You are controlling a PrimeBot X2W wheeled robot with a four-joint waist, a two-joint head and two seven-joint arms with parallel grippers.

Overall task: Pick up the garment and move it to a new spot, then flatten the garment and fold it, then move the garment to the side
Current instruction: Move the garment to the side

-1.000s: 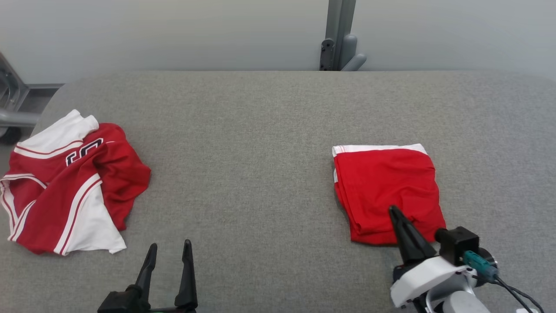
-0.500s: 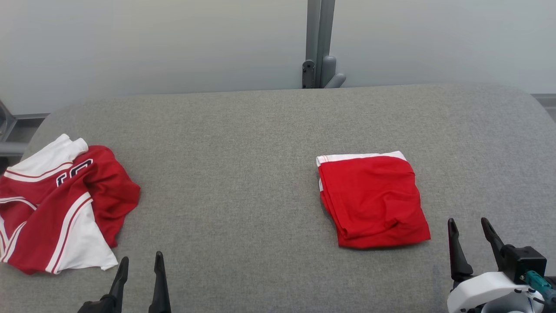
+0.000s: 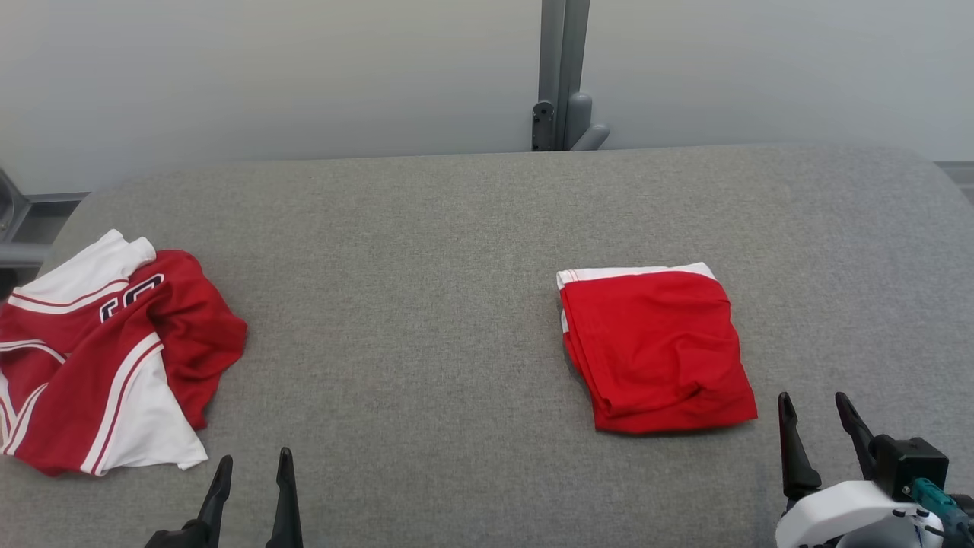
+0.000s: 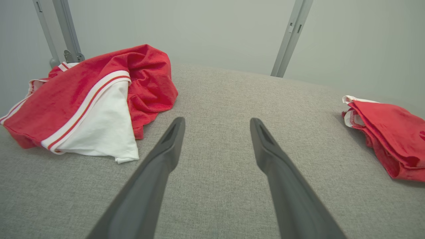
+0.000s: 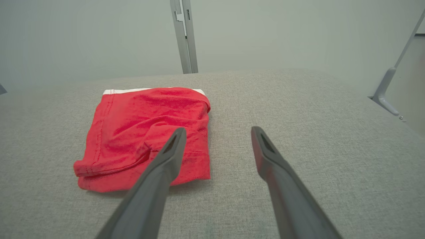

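A folded red garment with a white band along its far edge lies flat on the right half of the grey table; the right wrist view has this folded garment ahead and to the left. My right gripper hovers open just right of its near corner, holding nothing. A crumpled red and white jersey with dark lettering sits at the table's left edge, and the left wrist view has the jersey at its left. My left gripper stands open near the front edge, right of the jersey, empty.
A grey metal post rises behind the table against a pale wall. Metal frame parts stand off the left edge. The grey table surface between the two garments is bare fabric.
A second ago my right gripper rested shut at the folded garment's near edge; it has since pulled back to the right and opened. The head camera shifted, and the left gripper sits lower in view.
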